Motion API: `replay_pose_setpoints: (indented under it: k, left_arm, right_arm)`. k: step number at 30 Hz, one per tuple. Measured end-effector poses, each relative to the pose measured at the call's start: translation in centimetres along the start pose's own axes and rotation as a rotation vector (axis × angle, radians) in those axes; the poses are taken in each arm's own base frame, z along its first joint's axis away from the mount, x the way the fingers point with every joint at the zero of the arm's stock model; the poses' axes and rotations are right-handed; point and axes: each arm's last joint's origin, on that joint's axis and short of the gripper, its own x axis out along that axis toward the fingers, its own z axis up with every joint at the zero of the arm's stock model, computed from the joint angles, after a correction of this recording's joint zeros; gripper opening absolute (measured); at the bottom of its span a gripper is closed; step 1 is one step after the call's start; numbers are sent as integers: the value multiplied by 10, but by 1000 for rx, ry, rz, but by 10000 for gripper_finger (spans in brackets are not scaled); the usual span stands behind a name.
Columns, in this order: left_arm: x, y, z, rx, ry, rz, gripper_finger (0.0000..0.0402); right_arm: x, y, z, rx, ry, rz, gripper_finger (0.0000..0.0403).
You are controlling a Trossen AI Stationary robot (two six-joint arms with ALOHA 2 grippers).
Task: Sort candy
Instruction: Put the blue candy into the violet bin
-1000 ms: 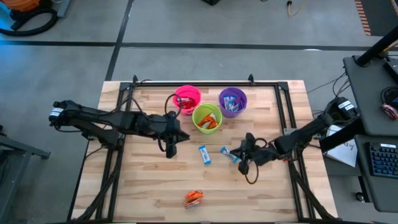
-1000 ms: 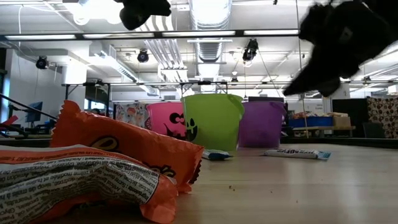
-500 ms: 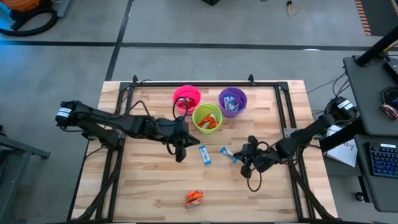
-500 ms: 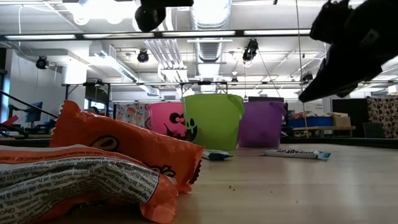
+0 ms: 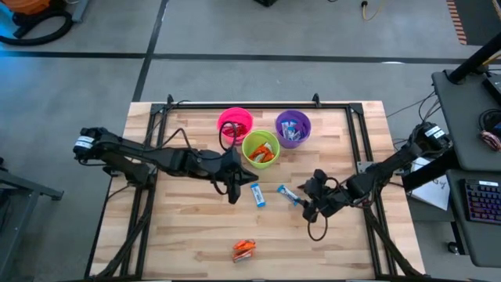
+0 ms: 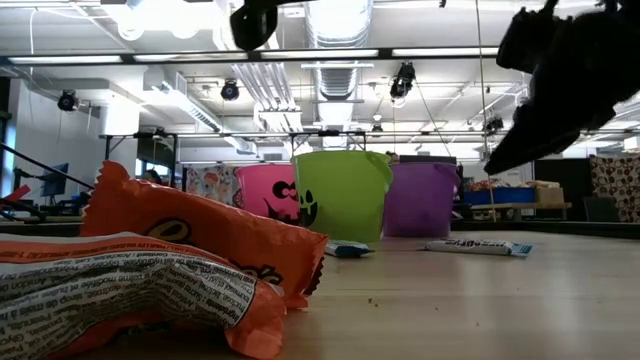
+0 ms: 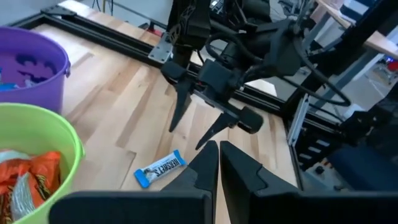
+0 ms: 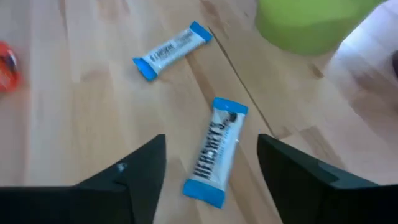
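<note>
Two blue-and-white candies (image 5: pixel 257 194) (image 5: pixel 288 194) lie flat on the wooden table (image 5: pixel 188 243) near its middle. My right gripper (image 5: pixel 308 207) hovers open just right of them. In the right wrist view its fingers stand on either side of the nearer candy (image 8: pixel 216 152) without touching it. My left gripper (image 5: pixel 232 190) is shut and empty, above the table just left of the other candy (image 7: pixel 160 169). Orange candies (image 5: pixel 243 249) lie near the front edge. The green cup (image 5: pixel 261 149) holds orange candies.
The pink cup (image 5: pixel 236 124), green cup and purple cup (image 5: pixel 293 128) stand close together at the far middle of the table. A black frame (image 5: pixel 258 104) runs along the far edge and both sides. Bare wood lies at the near left and near right.
My left gripper has moved toward the table's right edge and slightly nearer, toward the blue-and-white candies. My right gripper has shifted a little toward the right and near edges. The candies have stayed in place.
</note>
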Motion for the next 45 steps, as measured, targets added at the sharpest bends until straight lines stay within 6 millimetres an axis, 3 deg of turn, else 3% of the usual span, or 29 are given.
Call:
replay_pose_setpoints:
  k: [5, 13, 28, 32, 39, 45]
  left_arm:
    - [0, 0, 0, -55, -9, 18, 0]
    - [0, 1, 0, -105, -13, 23, 0]
    - [0, 2, 1, -126, -25, 49, 0]
    - [0, 2, 1, -125, -23, 50, 0]
    - [0, 2, 0, -123, -19, 53, 0]
    - [0, 2, 0, -122, -17, 54, 0]
  right_arm:
    - [6, -9, -15, -67, -28, -16, 264]
    - [15, -17, -29, -60, -144, 12, 252]
    - [73, -2, -66, -42, -77, -36, 242]
    - [81, -4, -76, 4, -44, -65, 188]
    - [83, -2, -78, 38, -8, -17, 25]
    - [82, -1, -76, 54, -15, 4, 11]
